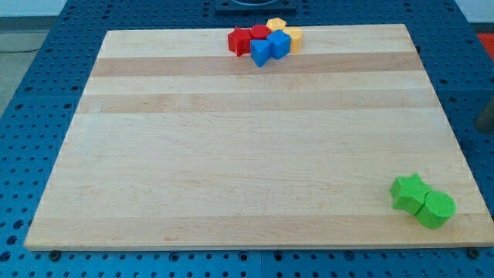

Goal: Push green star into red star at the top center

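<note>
The green star (407,191) lies near the view's bottom right corner of the wooden board (231,154), touching a green round block (436,208) on its lower right. The red star (239,40) lies at the view's top centre, at the left end of a tight cluster. The two stars are far apart, across the board's diagonal. My tip shows partly at the right edge of the camera view.
The top cluster also holds a red block (259,32), a blue block (262,52), a blue cube (279,43), a yellow block (276,24) and a yellow block (294,38). A blue pegboard (46,93) surrounds the board.
</note>
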